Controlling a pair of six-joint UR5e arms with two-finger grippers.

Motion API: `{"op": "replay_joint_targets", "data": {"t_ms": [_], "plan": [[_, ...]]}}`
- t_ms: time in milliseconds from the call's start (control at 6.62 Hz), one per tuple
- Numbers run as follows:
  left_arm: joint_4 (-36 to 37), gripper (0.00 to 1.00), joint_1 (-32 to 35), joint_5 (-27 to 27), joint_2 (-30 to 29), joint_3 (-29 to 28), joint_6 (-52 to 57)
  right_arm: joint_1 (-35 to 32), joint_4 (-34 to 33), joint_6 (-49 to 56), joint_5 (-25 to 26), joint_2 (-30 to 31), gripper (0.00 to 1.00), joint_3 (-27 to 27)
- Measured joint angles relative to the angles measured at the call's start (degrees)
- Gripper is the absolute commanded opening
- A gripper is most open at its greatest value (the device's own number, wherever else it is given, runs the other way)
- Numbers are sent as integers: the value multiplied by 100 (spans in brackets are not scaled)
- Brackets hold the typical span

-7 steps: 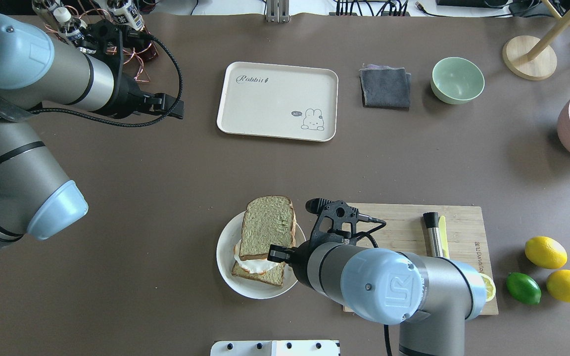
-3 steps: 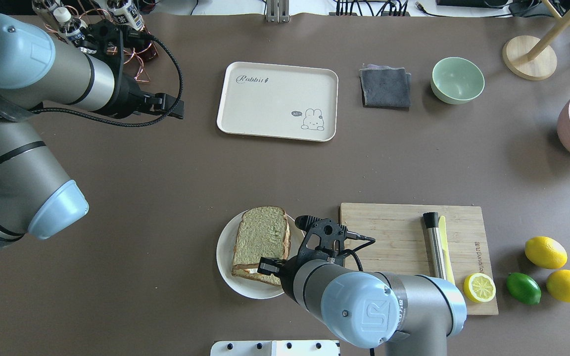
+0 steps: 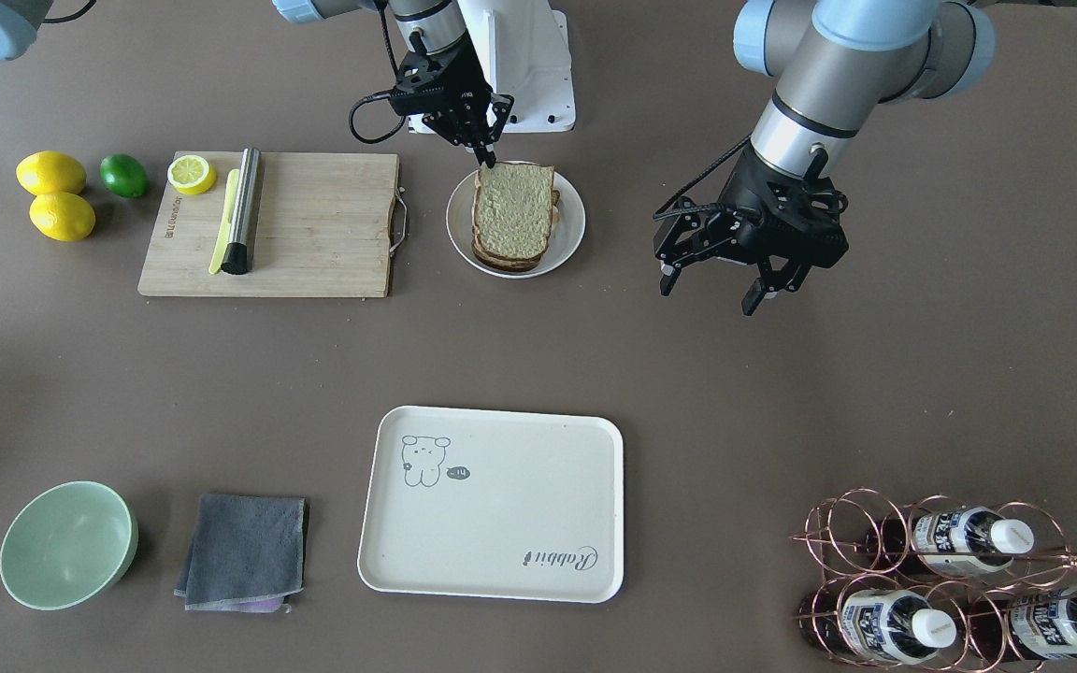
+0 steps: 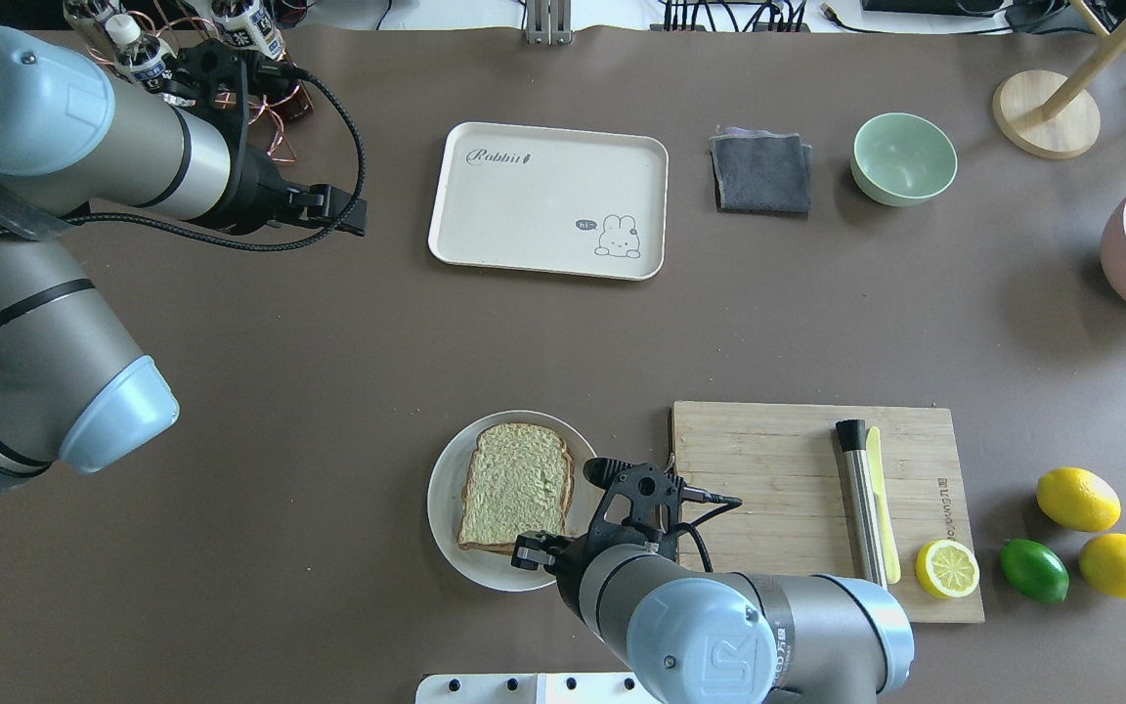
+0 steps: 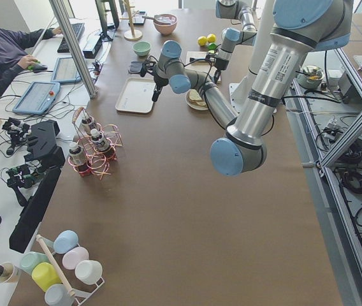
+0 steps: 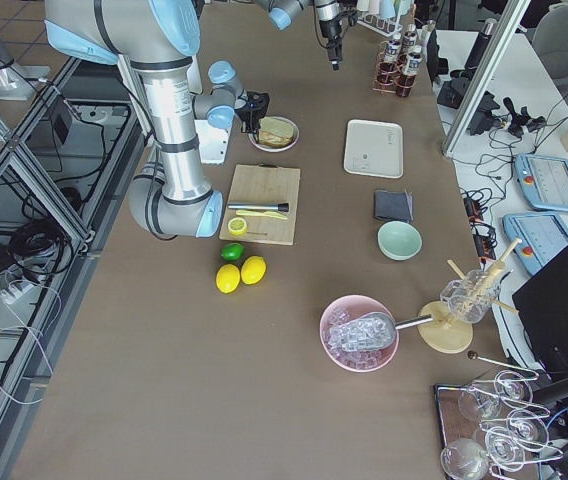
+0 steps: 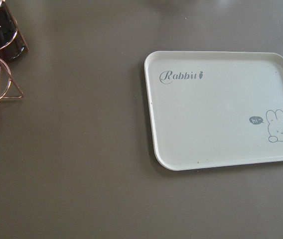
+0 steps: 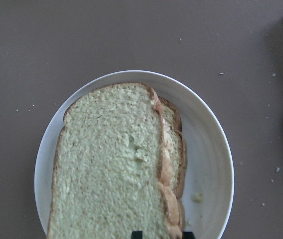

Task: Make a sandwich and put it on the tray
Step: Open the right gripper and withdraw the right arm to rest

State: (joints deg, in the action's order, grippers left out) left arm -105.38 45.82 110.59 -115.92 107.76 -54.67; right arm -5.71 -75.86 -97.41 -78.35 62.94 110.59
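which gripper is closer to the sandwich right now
Right. The right gripper is at the sandwich's robot-side edge, over the white plate. The left gripper hangs open well off to the sandwich's side, clear of the plate.

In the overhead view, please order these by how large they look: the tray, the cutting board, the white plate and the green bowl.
1. cutting board (nearer the camera, so its lead over the tray is unsure)
2. tray
3. white plate
4. green bowl
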Motion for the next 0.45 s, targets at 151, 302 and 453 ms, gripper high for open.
{"op": "replay_joint_targets", "data": {"t_ms": [151,302,453], "plan": [[0,98,-1,4,0,1,0,-259,-106,100,-232,10,100,75],[0,98,-14,4,1,8,-18,-749,-329,235,-727,70,100,186],[-1,98,-35,-1,11,18,-61,-1320,-547,539,-1308,241,100,334]]}}
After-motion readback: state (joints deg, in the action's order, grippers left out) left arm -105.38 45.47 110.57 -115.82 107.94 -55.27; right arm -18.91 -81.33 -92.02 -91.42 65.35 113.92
